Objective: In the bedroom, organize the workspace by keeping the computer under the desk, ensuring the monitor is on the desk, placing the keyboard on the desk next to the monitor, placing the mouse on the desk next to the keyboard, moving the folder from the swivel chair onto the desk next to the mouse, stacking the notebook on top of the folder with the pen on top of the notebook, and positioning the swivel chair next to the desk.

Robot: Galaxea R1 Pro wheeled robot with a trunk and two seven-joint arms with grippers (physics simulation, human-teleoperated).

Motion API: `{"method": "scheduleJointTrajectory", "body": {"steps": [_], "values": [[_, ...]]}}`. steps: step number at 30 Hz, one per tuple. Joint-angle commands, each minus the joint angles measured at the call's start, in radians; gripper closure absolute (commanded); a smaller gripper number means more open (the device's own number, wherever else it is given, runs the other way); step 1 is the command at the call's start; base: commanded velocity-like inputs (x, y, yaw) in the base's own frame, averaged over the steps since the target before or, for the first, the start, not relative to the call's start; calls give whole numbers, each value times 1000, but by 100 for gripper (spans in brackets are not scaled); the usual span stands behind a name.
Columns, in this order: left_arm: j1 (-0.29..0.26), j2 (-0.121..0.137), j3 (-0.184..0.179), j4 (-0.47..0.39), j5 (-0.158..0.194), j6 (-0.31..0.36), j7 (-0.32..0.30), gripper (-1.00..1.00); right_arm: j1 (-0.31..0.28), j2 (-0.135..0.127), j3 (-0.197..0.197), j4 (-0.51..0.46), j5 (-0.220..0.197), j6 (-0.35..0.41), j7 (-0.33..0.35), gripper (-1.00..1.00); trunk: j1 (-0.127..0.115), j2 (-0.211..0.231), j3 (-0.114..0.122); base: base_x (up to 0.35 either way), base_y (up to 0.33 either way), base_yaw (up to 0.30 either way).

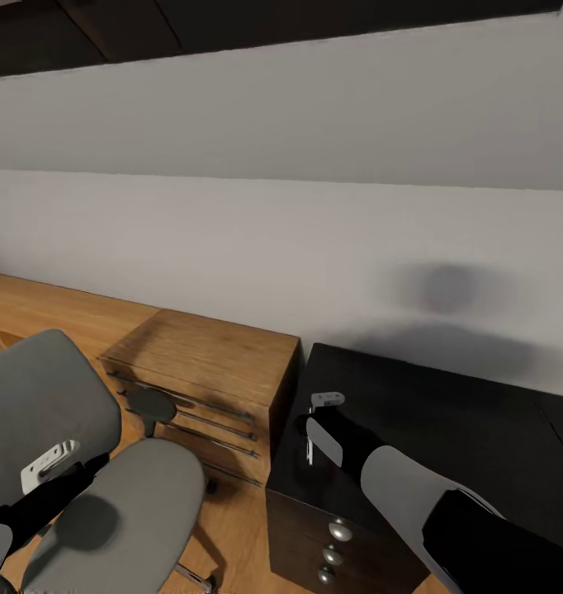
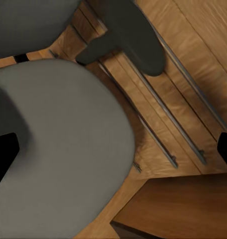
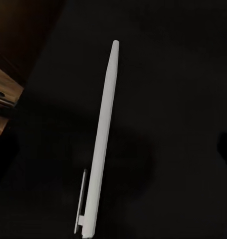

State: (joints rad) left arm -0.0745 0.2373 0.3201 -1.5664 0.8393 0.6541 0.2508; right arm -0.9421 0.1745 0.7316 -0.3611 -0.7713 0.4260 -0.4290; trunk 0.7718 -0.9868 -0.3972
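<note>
Head view: the right gripper (image 1: 313, 429) hangs over the desk (image 1: 447, 412) near its left front corner, above the drawer stack. A thin white sliver below it is probably the pen (image 1: 310, 450). Whether the jaws stand apart or together cannot be told here. The left gripper (image 1: 50, 462) hovers over the swivel chair (image 1: 108, 495), whose seat lies bare beneath it. Its jaw state cannot be told here either. A wooden cabinet (image 1: 207, 363) stands between chair and desk, touching the desk's left side.

Left wrist view: the camera looks down on the chair seat (image 2: 58, 149), one black armrest (image 2: 130, 35) and the cabinet's drawer fronts (image 2: 183, 114). The left arm appears parked, clear of the work.

Right wrist view: the pen (image 3: 101, 144) shows as a long stick against the black desk top (image 3: 183, 99). The fingers are visible at the left and right edges, wide apart; the pen is not gripped. The placement suggests the pen is staged on the desk, pending the notebook stack.
</note>
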Motion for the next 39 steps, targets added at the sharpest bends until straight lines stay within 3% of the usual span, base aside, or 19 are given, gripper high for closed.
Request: {"method": "scheduleJointTrajectory", "body": {"steps": [1,12,18,28,39], "values": [[-1,0,1,-1,10,4,9,-100,-1,0,6,0,-7,4,-7,-100,4,-8,-4,0,0,251],[-1,0,3,-1,10,4,10,-100,-1,0,2,4,-10,5,-7,-100,46,-85,-39,0,0,92],[-1,0,4,-1,10,4,10,-100,-1,0,4,11,-120,36,-11,-100,69,-127,-58,0,0,3],[-1,0,4,-1,10,4,10,-100,-1,0,2,13,-150,51,-11,-100,108,-197,-89,0,0,0],[-1,0,4,-1,10,4,10,-100,-1,0,0,13,-153,52,-11,-100,108,-197,-89,0,0,0]]}}
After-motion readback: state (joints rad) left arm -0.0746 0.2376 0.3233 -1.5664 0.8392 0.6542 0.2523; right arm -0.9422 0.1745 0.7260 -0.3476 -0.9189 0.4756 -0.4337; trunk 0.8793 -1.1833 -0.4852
